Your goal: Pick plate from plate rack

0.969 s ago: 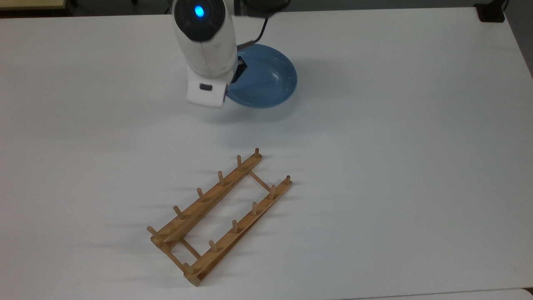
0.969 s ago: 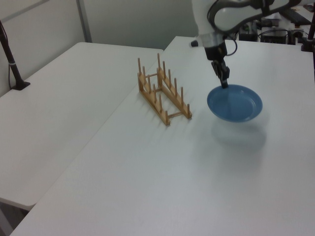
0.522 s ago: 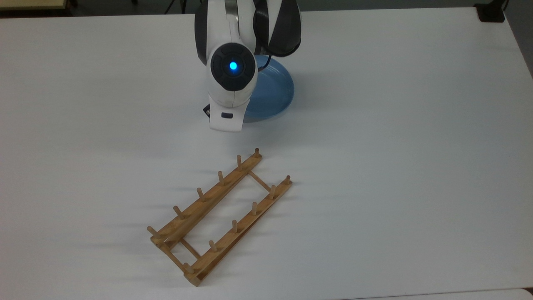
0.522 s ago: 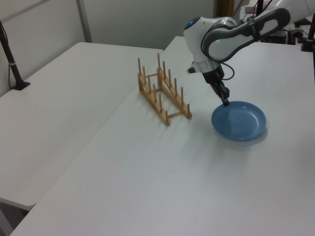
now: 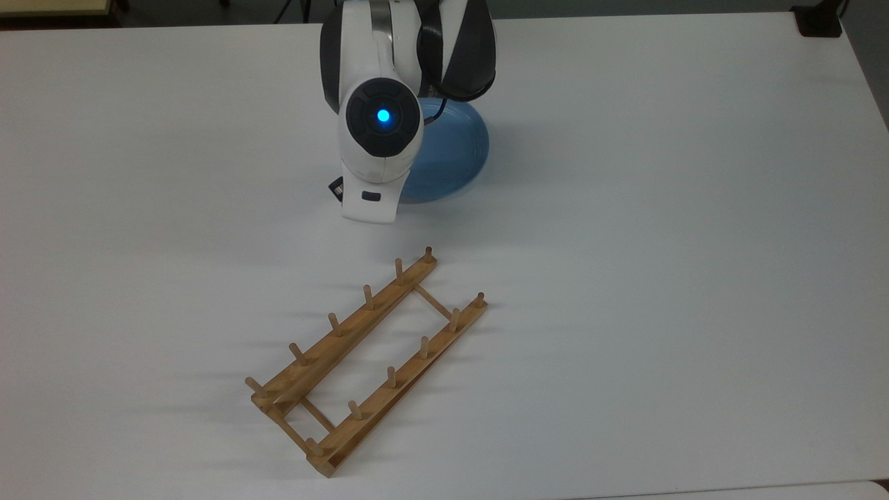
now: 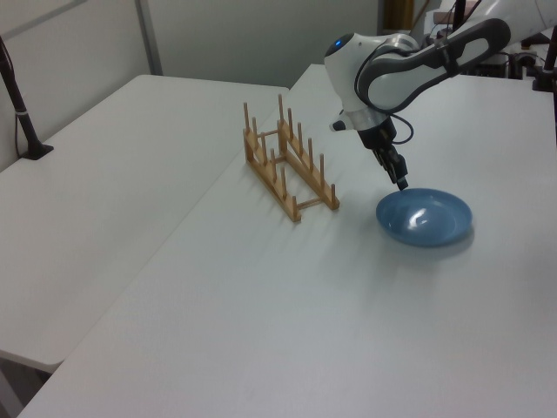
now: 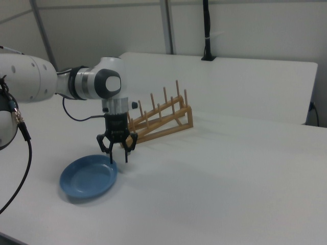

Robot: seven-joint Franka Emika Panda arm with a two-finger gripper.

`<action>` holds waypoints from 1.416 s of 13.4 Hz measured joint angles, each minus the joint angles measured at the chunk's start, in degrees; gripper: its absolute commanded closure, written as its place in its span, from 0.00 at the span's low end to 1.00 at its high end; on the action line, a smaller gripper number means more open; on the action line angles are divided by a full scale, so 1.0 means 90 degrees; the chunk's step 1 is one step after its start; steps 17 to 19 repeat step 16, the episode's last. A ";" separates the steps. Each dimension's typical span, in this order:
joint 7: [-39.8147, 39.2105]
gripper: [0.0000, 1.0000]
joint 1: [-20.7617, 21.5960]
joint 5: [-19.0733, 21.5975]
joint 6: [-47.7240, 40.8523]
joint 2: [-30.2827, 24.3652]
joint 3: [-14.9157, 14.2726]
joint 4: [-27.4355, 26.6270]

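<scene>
On the white table (image 7: 240,168), the plate (image 7: 88,177) lay flat at the right view's near left, well apart from the plate rack (image 7: 158,122). Just above its rim, the gripper (image 7: 118,159) hung with fingers spread, grasping nothing.

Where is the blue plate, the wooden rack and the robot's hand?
plate (image 7: 87,180), right view, middle of its inside.
plate rack (image 5: 351,330), top view, the long rail nearer the top view's left.
hand (image 7: 118,156), right view, between the open fingertips over the plate's rim.
</scene>
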 measured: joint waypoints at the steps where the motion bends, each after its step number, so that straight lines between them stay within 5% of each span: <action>1: 0.0130 0.00 -0.0014 -0.0001 0.0001 -0.0048 -0.0007 0.0059; 11: 0.3924 0.00 -0.0023 0.0002 0.0000 -0.1896 -0.0026 0.0310; 14: 0.4239 0.00 -0.0106 0.0028 -0.0006 -0.2446 -0.0032 0.0171; 19: 0.4240 0.00 -0.0226 0.0048 -0.0007 -0.2550 -0.0033 0.0081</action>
